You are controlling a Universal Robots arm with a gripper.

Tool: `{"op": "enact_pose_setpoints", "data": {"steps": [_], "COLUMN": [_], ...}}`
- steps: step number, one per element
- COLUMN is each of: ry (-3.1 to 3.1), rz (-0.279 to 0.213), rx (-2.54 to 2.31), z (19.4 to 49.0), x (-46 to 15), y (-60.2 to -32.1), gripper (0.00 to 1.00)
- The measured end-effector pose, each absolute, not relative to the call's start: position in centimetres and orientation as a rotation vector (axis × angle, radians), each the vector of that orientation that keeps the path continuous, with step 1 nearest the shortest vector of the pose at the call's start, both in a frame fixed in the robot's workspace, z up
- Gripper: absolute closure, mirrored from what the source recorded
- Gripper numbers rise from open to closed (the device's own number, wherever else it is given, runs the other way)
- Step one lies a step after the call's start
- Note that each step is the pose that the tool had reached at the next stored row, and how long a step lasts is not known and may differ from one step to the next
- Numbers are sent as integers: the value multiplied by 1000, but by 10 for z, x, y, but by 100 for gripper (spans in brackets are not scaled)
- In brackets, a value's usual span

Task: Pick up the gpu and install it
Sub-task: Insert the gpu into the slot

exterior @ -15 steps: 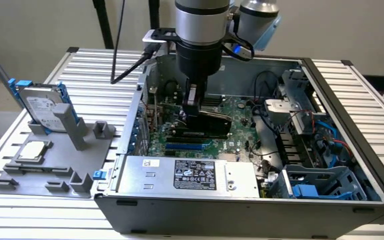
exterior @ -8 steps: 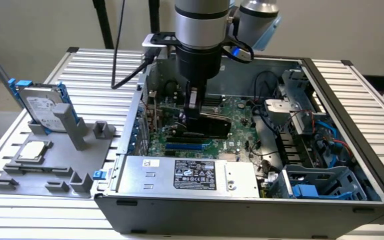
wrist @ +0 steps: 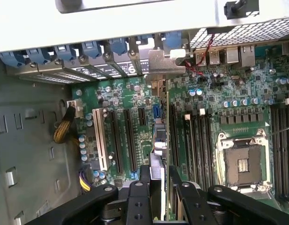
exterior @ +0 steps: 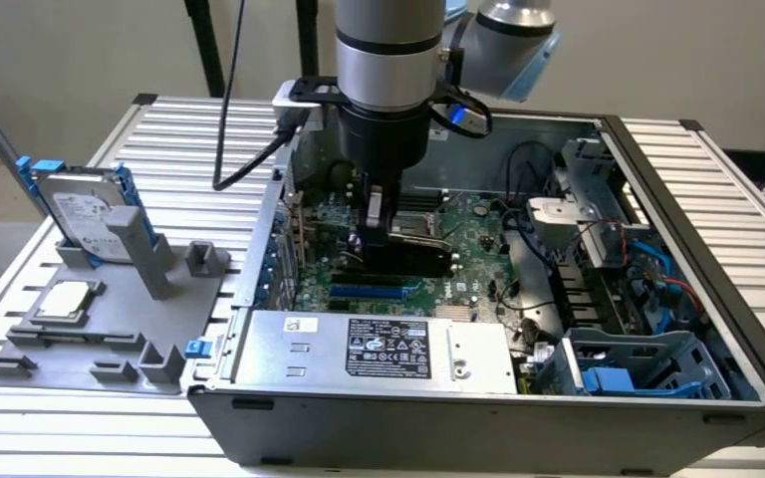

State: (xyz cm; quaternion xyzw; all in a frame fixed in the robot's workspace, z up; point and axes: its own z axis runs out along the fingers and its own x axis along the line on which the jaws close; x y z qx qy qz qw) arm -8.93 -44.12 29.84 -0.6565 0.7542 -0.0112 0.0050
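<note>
The gpu (exterior: 416, 256) stands on its edge inside the open computer case (exterior: 489, 418), its black face showing above the green motherboard (exterior: 469, 224). My gripper (exterior: 378, 227) reaches straight down into the case and is shut on the card's upper edge. In the wrist view the gpu (wrist: 159, 136) appears edge-on as a thin strip running from between my fingers (wrist: 144, 180) to its silver end bracket (wrist: 166, 56) at the case's rear slots. It lies in line with the expansion slots (wrist: 128, 136); whether it sits in a slot is hidden.
A silver hard drive with blue rails (exterior: 84, 214) and a small square processor chip (exterior: 64, 299) rest on a grey fixture (exterior: 104, 339) at the exterior view's left. The power supply (exterior: 376, 349), drive cage (exterior: 636, 363) and cables (exterior: 556, 249) crowd the case. The processor socket (wrist: 243, 164) is bare.
</note>
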Motion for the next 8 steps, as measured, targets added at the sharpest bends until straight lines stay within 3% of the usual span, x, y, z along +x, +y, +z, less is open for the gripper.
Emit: {"op": "enact_pose_setpoints", "data": {"steps": [8], "ry": [2334], "rz": [-35], "rx": [-2087], "z": [291], "x": [-93], "y": [-443], "gripper": [73]}}
